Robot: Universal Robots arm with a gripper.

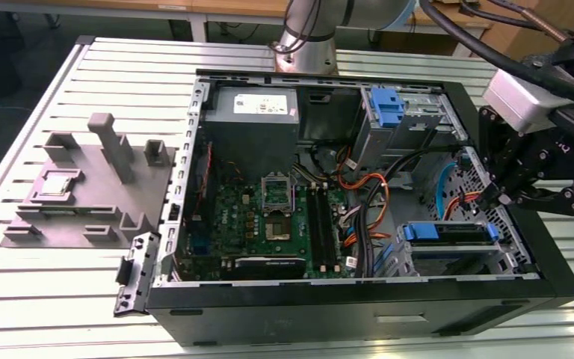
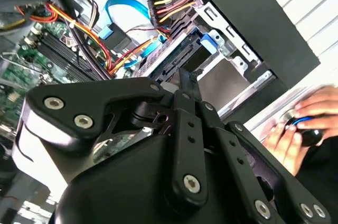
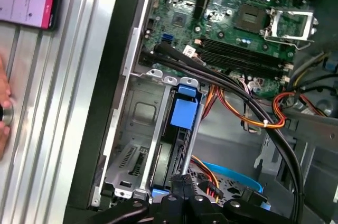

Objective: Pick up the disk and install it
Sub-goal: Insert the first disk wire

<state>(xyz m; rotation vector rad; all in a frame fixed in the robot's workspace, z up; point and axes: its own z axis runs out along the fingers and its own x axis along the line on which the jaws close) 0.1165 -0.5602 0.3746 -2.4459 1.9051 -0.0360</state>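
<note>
Grey in colour, a moulded fixture (image 1: 87,217) is set toward the tabletop (image 1: 57,284) edge at the exterior view's left, with upright posts rising from it and a small square part resting on it. Just beside it, across the middle of the slatted metal tabletop, an open black computer case (image 1: 367,299) is laid on its side, and its green motherboard (image 1: 257,224) is exposed. A grey power supply box (image 1: 252,108) with a white sticker is seated in the case toward the tabletop's far edge. A blue plastic bracket (image 1: 387,105) is stood along that same side, farther to the exterior view's right. Black, orange and yellow cables (image 1: 367,194) are draped between the motherboard and the drive cage (image 3: 132,129).

The disk (image 1: 448,233) is found inside the case, seated in that metal cage at the case corner toward the tabletop's near edge on the exterior view's right. Its blue plastic frame is shown along the exposed edge, with silver-grey metal just below. In the first wrist view the disk (image 3: 185,113) is seen edge-on between the cage walls, blue on top and dark down its side. In the second wrist view the disk (image 2: 210,42) is marked by the same blue frame.

The gripper (image 1: 496,196) is held over the case's side at the exterior view's right, near the disk but apart from it. In both wrist views the gripper (image 2: 185,78) (image 3: 182,182) is seen with its jaws closed against each other and nothing between them. A person's hand (image 2: 301,123) is rested on the tabletop just outside the case wall, and a phone (image 3: 29,2) is laid on the slats.
</note>
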